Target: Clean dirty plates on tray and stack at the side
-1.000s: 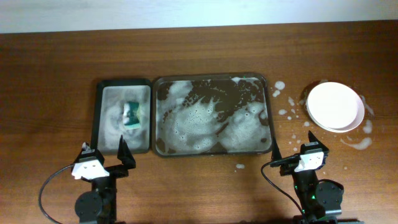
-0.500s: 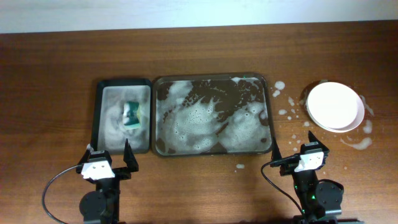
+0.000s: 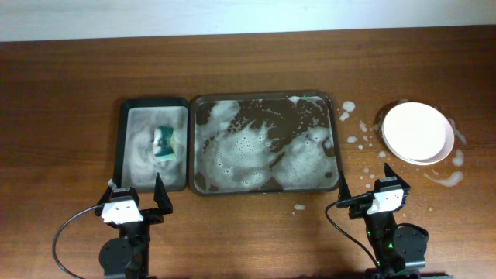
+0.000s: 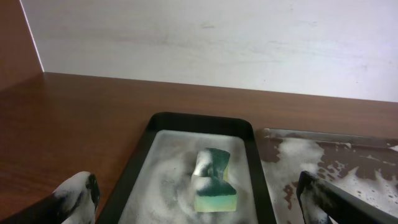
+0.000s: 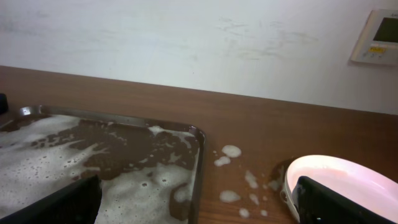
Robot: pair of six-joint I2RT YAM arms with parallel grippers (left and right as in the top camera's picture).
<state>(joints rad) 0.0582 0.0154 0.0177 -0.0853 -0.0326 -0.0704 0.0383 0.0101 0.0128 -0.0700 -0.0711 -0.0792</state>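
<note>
The soapy dark tray [image 3: 265,186] lies mid-table with foam and no plates in it; it also shows in the right wrist view [image 5: 196,162]. The white plates [image 3: 417,132] sit stacked on the wood to its right, also seen in the right wrist view [image 5: 348,174]. My left gripper [image 3: 136,188] is open and empty at the front edge, just before the narrow tray. My right gripper [image 3: 367,183] is open and empty at the front right, below the stack. In the left wrist view the foamy fingers [image 4: 199,202] frame the sponge.
A narrower dark tray [image 3: 124,147] on the left holds a green sponge [image 3: 164,143], which also shows in the left wrist view [image 4: 213,180]. Foam blobs [image 3: 356,139] spot the wood between the big tray and the plates. A white wall runs along the back.
My left gripper drew back a little toward the front edge and straightened between one second ago and half a second ago. Nothing has moved since. The right arm is still.
</note>
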